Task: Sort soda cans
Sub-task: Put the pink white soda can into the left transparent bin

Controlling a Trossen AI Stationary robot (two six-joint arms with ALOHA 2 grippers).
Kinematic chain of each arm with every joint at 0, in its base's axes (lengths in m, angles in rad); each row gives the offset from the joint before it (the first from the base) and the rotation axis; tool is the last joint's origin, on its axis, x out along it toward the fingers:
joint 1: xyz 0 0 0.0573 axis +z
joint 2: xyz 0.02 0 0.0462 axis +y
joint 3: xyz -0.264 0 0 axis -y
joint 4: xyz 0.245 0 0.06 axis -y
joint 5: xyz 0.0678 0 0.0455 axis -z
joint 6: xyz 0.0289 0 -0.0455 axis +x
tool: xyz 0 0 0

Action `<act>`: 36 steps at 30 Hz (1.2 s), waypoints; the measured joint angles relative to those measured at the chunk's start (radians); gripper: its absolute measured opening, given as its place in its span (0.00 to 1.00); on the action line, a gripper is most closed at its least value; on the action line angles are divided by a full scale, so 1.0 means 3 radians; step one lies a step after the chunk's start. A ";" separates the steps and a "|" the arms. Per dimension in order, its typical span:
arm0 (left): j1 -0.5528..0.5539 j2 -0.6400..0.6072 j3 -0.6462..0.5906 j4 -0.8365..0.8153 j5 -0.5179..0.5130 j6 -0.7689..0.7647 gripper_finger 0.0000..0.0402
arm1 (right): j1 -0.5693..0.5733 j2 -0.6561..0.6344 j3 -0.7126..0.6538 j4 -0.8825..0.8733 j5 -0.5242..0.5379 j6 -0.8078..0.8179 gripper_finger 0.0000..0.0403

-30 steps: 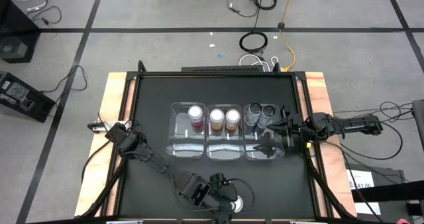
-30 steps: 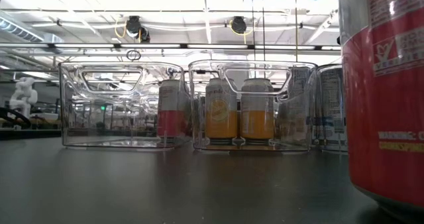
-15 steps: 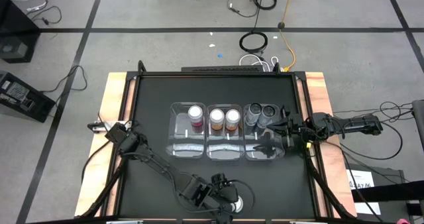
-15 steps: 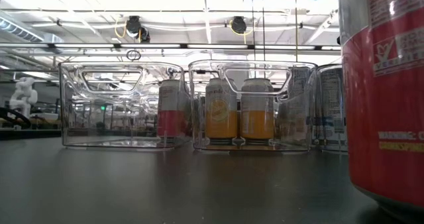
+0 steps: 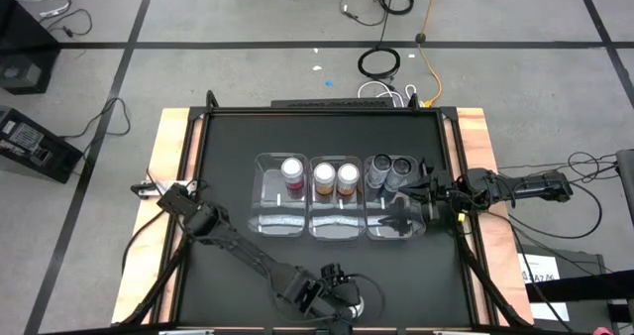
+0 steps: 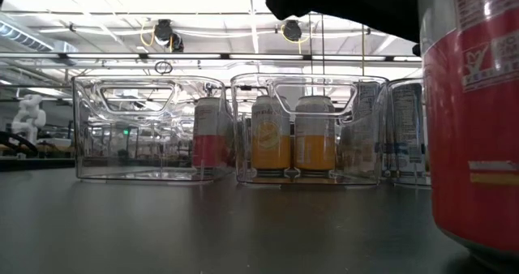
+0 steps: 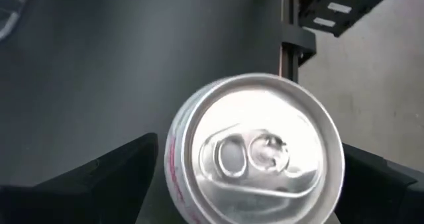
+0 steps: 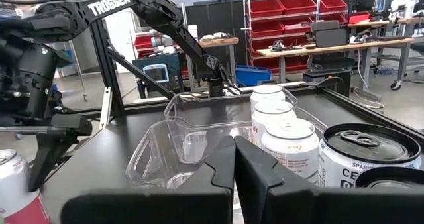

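A pink soda can (image 7: 255, 151) stands upright near the table's front edge, also large at the right of the low view (image 6: 474, 128). My left gripper (image 5: 355, 297) is open and comes down over it, one finger (image 7: 99, 184) on each side of its top. Three clear bins (image 5: 265, 216) stand side by side mid-table. The left bin holds one pink can (image 5: 292, 171), the middle bin two orange cans (image 5: 335, 177), the right bin two dark cans (image 5: 389, 167). My right gripper (image 5: 424, 191) waits shut beside the right bin. My left gripper slants down from the table's left over the pink can, and its fingers (image 7: 384, 184) stand close beside the can's upper wall (image 7: 173, 164) on both sides. I cannot tell whether they touch it. The can stands on its base on the table.
The table's front edge lies just beyond the pink can, with a frame post (image 7: 288, 25) close by. Bare black tabletop (image 5: 228, 157) lies left of the bins and between the bins and the pink can.
My left gripper has come down over the pink can, staying open; in the low view its dark body now shows from above. The can's label shows a slightly different face than before.
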 joint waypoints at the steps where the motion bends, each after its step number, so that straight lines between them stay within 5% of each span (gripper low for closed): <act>1: 0.0014 0.0000 0.0000 0.0005 -0.0001 0.0001 0.97 | -0.0001 0.0001 0.0000 0.0000 0.0000 0.0001 0.00; 7: 0.0056 -0.0001 0.0000 -0.0008 -0.0013 0.0000 0.95 | 0.0000 0.0001 0.0000 0.0000 0.0000 0.0000 0.00; 16: 0.0062 -0.0001 0.0000 -0.0023 -0.0016 -0.0009 0.78 | 0.0000 0.0001 0.0000 0.0001 0.0000 0.0001 0.00; 26: 0.0072 -0.0177 -0.0005 -0.0110 -0.0015 -0.0017 0.80 | -0.0001 0.0001 0.0000 0.0001 0.0000 0.0000 0.00; 36: 0.0156 -0.0973 -0.0004 -0.1195 -0.0269 -0.0026 0.81 | 0.0000 0.0001 0.0000 0.0001 0.0000 0.0000 0.00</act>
